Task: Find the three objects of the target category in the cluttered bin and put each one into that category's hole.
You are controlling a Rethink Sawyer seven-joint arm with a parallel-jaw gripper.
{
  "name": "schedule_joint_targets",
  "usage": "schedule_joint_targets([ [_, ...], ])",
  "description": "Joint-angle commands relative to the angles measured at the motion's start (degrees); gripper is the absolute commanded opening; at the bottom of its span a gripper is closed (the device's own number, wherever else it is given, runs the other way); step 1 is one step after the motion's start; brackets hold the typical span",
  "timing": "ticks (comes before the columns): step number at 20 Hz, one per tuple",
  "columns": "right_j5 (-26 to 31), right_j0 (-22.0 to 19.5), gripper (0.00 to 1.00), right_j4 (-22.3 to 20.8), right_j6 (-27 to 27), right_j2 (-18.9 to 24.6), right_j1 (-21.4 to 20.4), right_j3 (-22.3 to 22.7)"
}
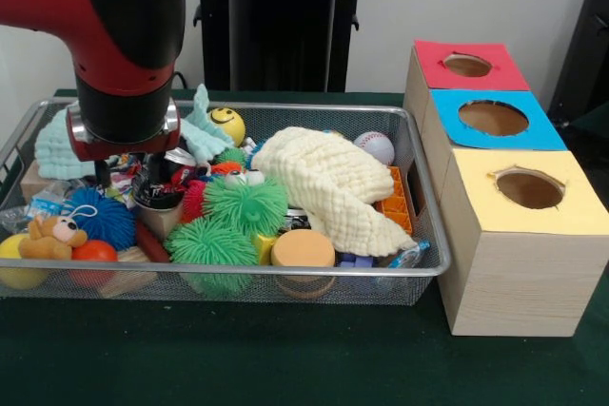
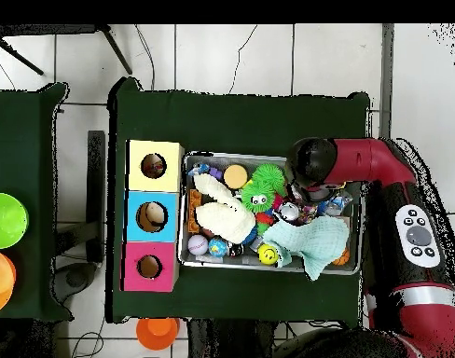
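My gripper (image 1: 128,176) hangs below the red and black arm (image 1: 124,54) and reaches down into the clutter at the left end of the wire bin (image 1: 428,235). Toys crowd around its tip, and it is open. Close by lie a blue spiky ball (image 1: 103,218), a small teddy bear (image 1: 52,235), a red spiky ball (image 1: 195,199) and two green spiky balls (image 1: 245,204). A baseball (image 1: 375,146) and a yellow smiley ball (image 1: 226,125) sit at the back. In the overhead view the arm's head (image 2: 310,166) covers the gripper.
Three wooden boxes stand beside the bin, each with a round hole: red top (image 1: 468,66), blue top (image 1: 493,118), yellow top (image 1: 529,189). A cream cloth (image 1: 328,183), a teal cloth (image 1: 57,145) and an orange disc (image 1: 303,250) also lie in the bin.
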Motion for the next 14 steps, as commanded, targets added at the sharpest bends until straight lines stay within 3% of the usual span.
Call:
schedule_joint_targets([
  [1,6.81,-0.01,1.00,-4.51,-21.05,-0.09,1.47,-1.08],
  [14,9.27,-0.58,1.00,-7.23,-24.48,0.32,4.64,-5.17],
])
